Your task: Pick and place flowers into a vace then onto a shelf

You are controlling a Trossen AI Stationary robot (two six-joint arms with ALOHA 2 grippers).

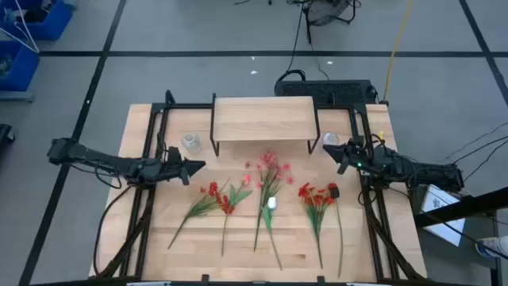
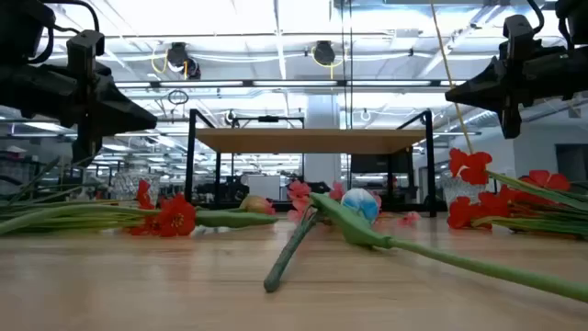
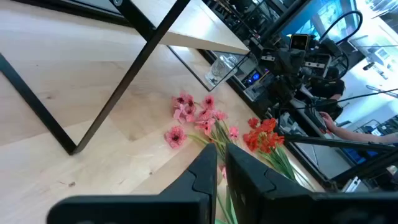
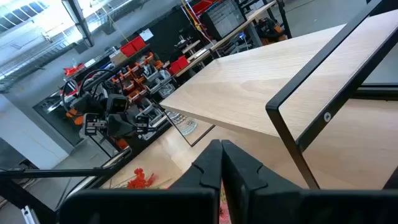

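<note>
A long green stem (image 2: 303, 241) is seen lying nearest the low camera, stretched flat across the pale wooden counter (image 1: 238, 238) with a white tulip bud (image 1: 271, 203) at its head. Around it the flowers (image 1: 270, 199) are spread loose on the boards in several sprays: red blossoms (image 1: 218, 197) toward the left arm's side, pink ones (image 1: 268, 164) in the middle, another red cluster (image 1: 316, 195) toward the right arm's side, thin stems fanned toward the near edge.

The left claw (image 1: 194, 166) is held low over the counter, its dark arm reaching in almost level from the left side, fingers brought together and gripping nothing; its tip is pointed toward the pink blossoms, well short of them. The right claw (image 1: 332, 151) is carried in mirror pose from the right side, arm stretched nearly flat, fingers pressed together and empty, near the shelf's right leg.

The shelf (image 1: 262, 117) is set at the far middle of the counter: a smooth light-wood rectangular board on thin black metal legs, with nothing on top. Two small clear glass vases are stood beside it, one (image 1: 191, 143) by its left leg, one (image 1: 330, 140) by its right.
</note>
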